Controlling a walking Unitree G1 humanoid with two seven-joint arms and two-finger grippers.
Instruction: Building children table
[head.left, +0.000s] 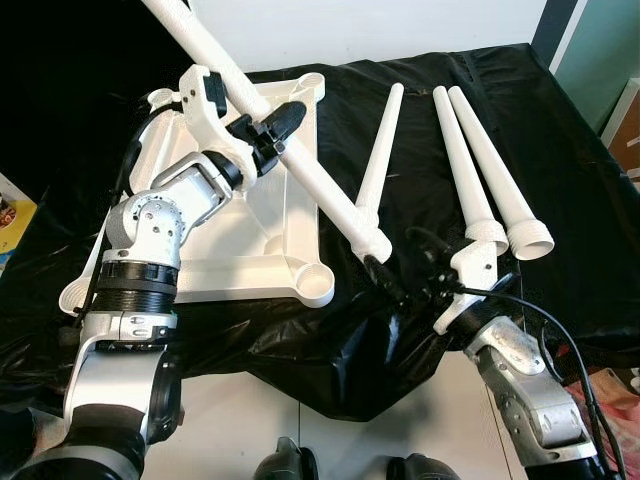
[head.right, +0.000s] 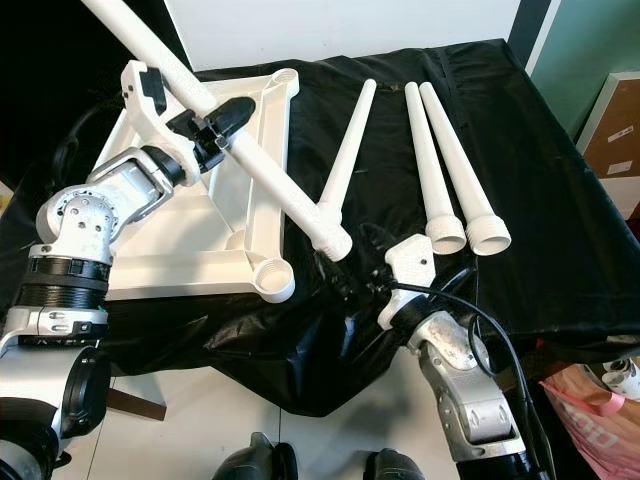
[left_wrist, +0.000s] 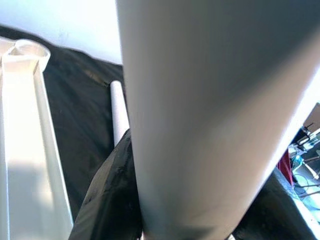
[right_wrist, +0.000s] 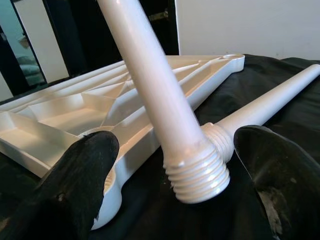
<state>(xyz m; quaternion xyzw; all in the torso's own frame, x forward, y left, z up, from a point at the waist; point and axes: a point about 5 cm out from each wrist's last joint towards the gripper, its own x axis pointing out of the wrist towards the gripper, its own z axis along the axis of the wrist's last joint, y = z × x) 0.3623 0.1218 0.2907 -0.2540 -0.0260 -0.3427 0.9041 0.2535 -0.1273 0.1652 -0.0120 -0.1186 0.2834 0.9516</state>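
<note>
Left gripper (head.left: 268, 130): clamped around the held leg (head.left: 300, 165), raised at a slant over the upturned tabletop (head.left: 290, 215).
Left wrist view: that leg's shaft fills it, close and blurred.
Right gripper (right_wrist: 175, 165): fingers spread wide, one either side of the leg's threaded end (right_wrist: 197, 172), not touching it.
Head views: the right fingertips are lost against the black cloth (head.left: 560, 140).
Around: three loose legs (head.left: 470, 165) lie on the cloth beside the tabletop.
Cut off: the held leg's upper end.

The table legs (head.left: 480, 165) and upturned tabletop (head.left: 290, 215) look like smooth white plastic with a slight sheen — the held leg (right_wrist: 165, 100) glossiest. The desk's black cover (head.left: 560, 130) is crinkly, shiny sheeting.
</note>
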